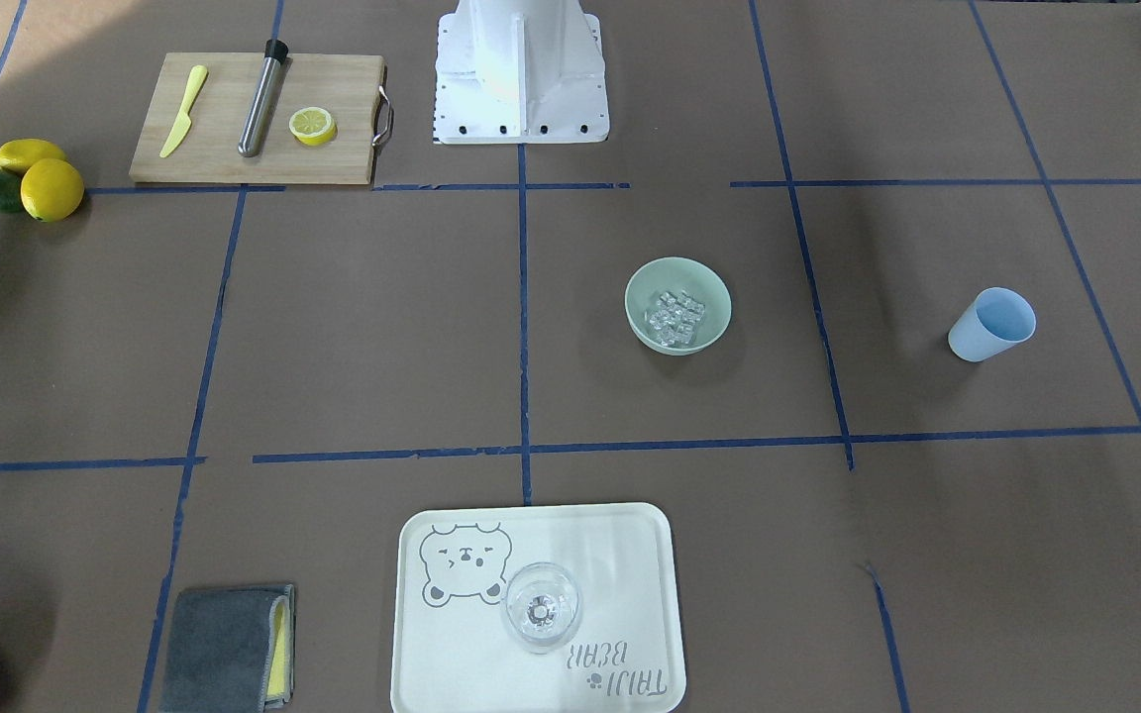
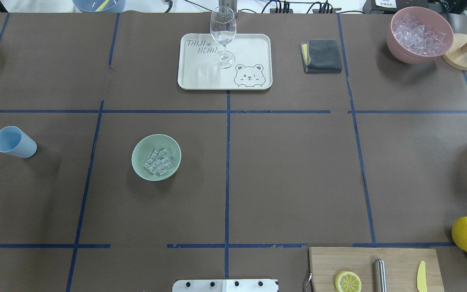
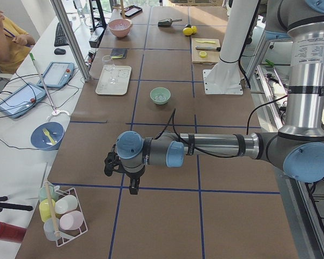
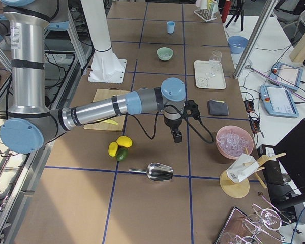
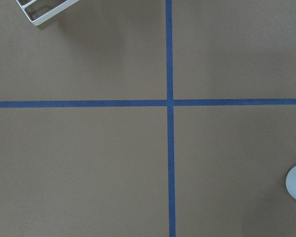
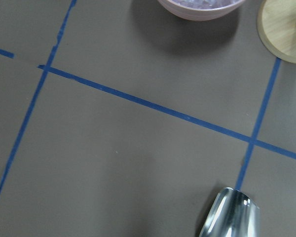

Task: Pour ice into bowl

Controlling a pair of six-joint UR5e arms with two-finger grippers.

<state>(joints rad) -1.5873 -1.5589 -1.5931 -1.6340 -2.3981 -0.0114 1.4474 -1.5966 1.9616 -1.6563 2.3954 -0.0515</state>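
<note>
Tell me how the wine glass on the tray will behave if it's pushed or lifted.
The wine glass stands tall on a thin stem over a small foot, so a push high up would likely tip it. It looks like clear thin glass, probably fragile and slick. It appears empty, so likely light, and may slide on the smooth tray.

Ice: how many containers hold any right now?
2. The bowl, in the robot's left half, holds ice; the pink tub at the far right is full. The cup and glass look empty.
</note>
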